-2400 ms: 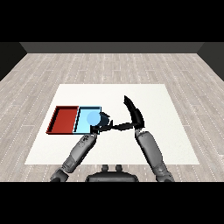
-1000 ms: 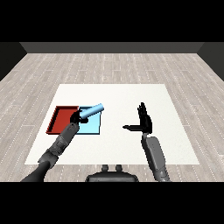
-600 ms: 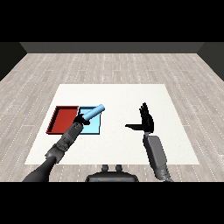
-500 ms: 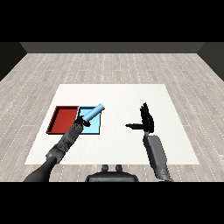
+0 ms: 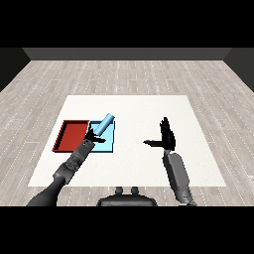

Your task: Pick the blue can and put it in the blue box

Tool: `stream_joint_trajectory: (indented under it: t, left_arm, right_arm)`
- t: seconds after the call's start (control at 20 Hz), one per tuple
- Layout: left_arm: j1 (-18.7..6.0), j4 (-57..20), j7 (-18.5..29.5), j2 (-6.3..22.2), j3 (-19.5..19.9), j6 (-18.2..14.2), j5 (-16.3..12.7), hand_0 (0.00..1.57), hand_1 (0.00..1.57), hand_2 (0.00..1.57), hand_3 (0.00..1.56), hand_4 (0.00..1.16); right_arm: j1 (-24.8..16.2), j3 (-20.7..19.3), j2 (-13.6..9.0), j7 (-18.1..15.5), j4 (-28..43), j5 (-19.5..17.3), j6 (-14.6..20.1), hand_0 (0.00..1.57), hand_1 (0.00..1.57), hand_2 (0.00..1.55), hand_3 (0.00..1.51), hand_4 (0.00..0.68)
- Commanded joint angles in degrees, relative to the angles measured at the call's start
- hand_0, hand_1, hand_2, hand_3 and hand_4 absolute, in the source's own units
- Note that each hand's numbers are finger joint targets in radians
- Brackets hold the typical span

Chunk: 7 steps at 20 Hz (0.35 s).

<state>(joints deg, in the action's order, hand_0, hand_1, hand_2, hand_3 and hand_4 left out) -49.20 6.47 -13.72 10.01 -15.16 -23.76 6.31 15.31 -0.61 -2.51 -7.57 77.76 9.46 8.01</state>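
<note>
The blue can (image 5: pixel 103 124) is a light blue cylinder, tilted, its top end pointing up and to the right. My left hand (image 5: pixel 93 136) has opened at its lower end and is letting go of it over the light blue tray (image 5: pixel 110 144). The can's lower end is hidden by the fingers. Off to the right, my right hand (image 5: pixel 167 138) stands upright over the white table with its fingers straight and the thumb pointing left, holding nothing.
A red tray (image 5: pixel 72 135) lies directly left of the light blue tray, touching it. The white table (image 5: pixel 139 111) spreads around both trays, on a grey wooden floor.
My left hand, letting go of the can, has opened over the blue tray. The right hand has withdrawn from the can and stands apart.
</note>
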Motion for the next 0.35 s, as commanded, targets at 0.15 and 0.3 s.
stream_joint_trajectory:
  t: [0.15,0.3]
  left_arm:
    - [1.95,12.34,18.78,0.27,6.78,-21.33,-4.83,0.0,0.0,0.0,0.0,0.0]
    - [3.82,21.06,30.29,-0.74,10.98,-16.52,-9.29,0.0,0.0,0.0,0.0,0.0]
  right_arm:
    - [-0.65,0.31,-1.46,-1.49,0.21,-1.75,-0.13,0.0,0.0,0.0,0.0,0.0]
    - [-0.72,1.72,-3.15,-0.71,1.0,-3.33,-1.23,0.0,0.0,0.0,0.0,0.0]
